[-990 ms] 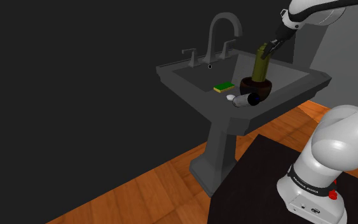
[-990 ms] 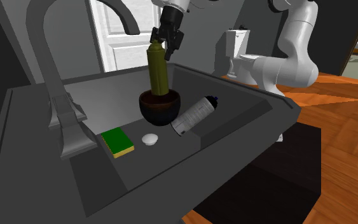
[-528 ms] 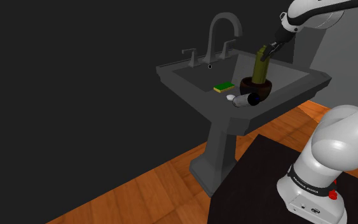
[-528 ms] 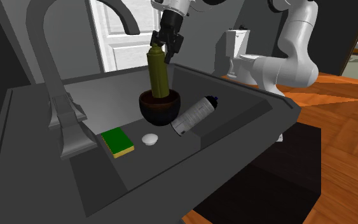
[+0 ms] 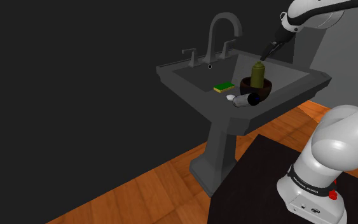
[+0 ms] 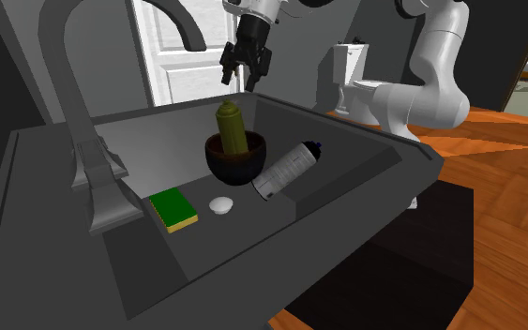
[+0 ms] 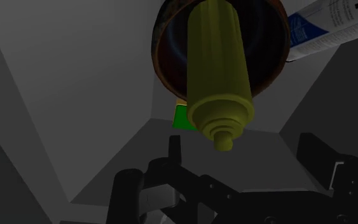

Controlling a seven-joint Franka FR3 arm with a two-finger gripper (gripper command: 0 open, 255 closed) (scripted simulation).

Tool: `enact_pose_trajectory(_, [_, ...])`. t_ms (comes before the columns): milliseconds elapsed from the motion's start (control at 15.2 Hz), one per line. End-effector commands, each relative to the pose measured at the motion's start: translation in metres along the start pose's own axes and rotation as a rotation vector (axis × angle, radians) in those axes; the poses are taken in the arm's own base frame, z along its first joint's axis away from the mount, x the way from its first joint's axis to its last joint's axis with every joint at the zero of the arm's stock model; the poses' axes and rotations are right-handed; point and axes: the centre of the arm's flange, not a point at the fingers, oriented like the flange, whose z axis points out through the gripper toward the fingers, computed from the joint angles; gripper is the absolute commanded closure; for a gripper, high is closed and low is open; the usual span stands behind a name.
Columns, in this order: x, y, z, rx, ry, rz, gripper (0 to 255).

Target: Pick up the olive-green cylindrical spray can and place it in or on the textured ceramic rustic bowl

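My pincer [image 6: 238, 77] hangs above the sink [image 6: 365, 141] with its two black fingers [image 7: 174, 147] standing well apart and clasping nothing. Directly beneath it, a clear gap below my fingertips, is the olive-green spray can [image 6: 232, 128]. It stands on end inside the dark brown bowl [image 6: 238, 167], its lower part sunk below the rim and its capped top rising above it. Looking along my hand, I see the can's stepped nozzle pointing back at me, roughly between my spread fingers but touching neither, with the bowl's rim [image 7: 160, 57] ringing the can's body [image 7: 219, 63]. The bowl sits on the floor of the grey basin. Just beside it lies a silvery-grey can [image 6: 288, 169] on its side, its black cap pointing away from the bowl; my hand's camera shows a white and blue label on it [image 7: 333, 25]. A green sponge [image 6: 173, 209] with a yellow underside lies flat in the basin on the faucet's side of the bowl, and a small white round thing [image 6: 220, 204] rests between the sponge and the bowl. The tall curved faucet [image 5: 222, 32] stands on the basin's rim. From the shoulder view my pincer [image 5: 268, 49] sits up and to the right of the can [image 5: 257, 74], which stands in the bowl [image 5: 265, 89] on the pedestal sink [image 5: 298, 79].
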Motion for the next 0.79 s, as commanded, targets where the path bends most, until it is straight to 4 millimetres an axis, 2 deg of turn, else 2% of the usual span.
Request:
enact_pose_trajectory(0, [0.000, 0.000, -0.013, 0.000, 0.000, 0.000, 0])
enact_pose_trajectory(198, [0.000, 0.000, -0.050, 0.000, 0.000, 0.000, 0])
enact_pose_trajectory(726, [0.000, 0.000, -0.050, 0.000, 0.000, 0.000, 0])
